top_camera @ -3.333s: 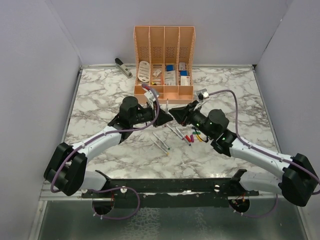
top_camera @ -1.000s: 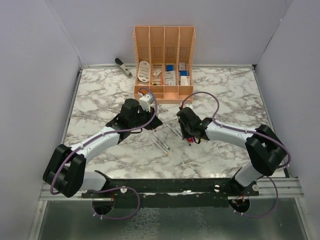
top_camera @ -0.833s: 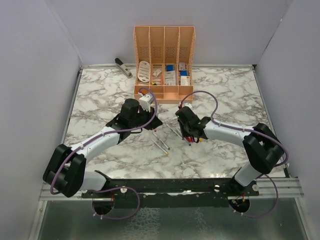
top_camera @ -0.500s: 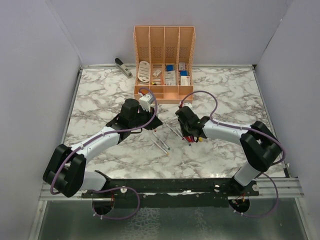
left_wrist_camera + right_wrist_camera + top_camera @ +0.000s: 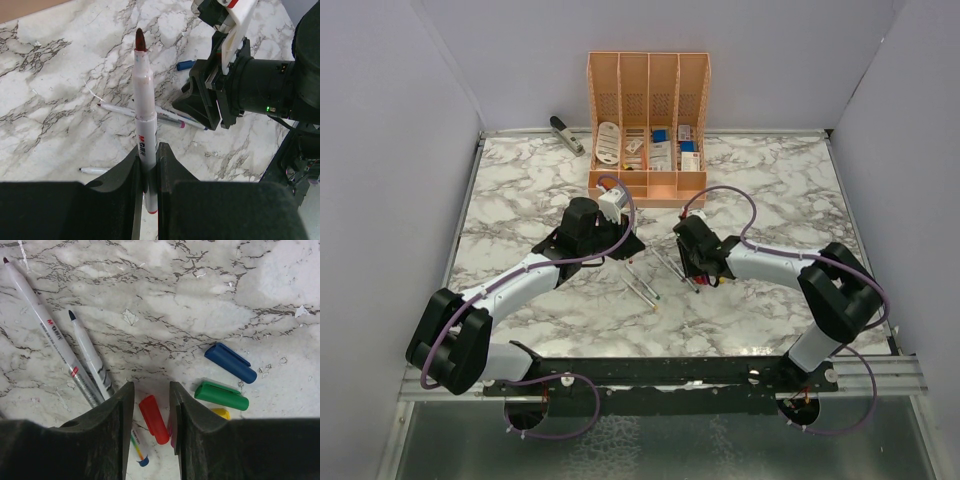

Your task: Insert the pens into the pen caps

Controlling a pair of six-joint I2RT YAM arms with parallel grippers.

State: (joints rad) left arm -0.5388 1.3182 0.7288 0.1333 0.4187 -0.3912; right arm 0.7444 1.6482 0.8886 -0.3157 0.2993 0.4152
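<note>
1. Right now the left tool [image 5: 149,149] is closed tight on a red-tipped pen [image 5: 142,100]. It grips the barrel low down, near the back end, so the shaft stands out past the fingers with the bare tip farthest from the tool.
2. The right tool [image 5: 151,387] hangs close over the bench [image 5: 520,180] with its jaws parted and nothing gripped. A red cap [image 5: 154,419] lies flat on the marble between its fingers [image 5: 112,415]. A sliver of bench shows between the cap and the finger on the left of the wrist view. Whether the other finger touches the cap I cannot tell.
3. Just to the right of that tool in its wrist view lie three more caps. A blue cap [image 5: 230,362] is farthest out and a green cap [image 5: 221,396] is nearer. A yellow cap [image 5: 221,413] is partly hidden by the finger.
4. On the other side lie a pen with red lettering [image 5: 47,332] and a dark-tipped pen [image 5: 90,357]. Both are uncapped and lie side by side, with their tips pointing away from the tool.
5. From above, the two tools sit near each other at mid-bench, not touching. An orange organiser [image 5: 648,130] stands at the far edge, with a stapler [image 5: 566,134] to its left.
</note>
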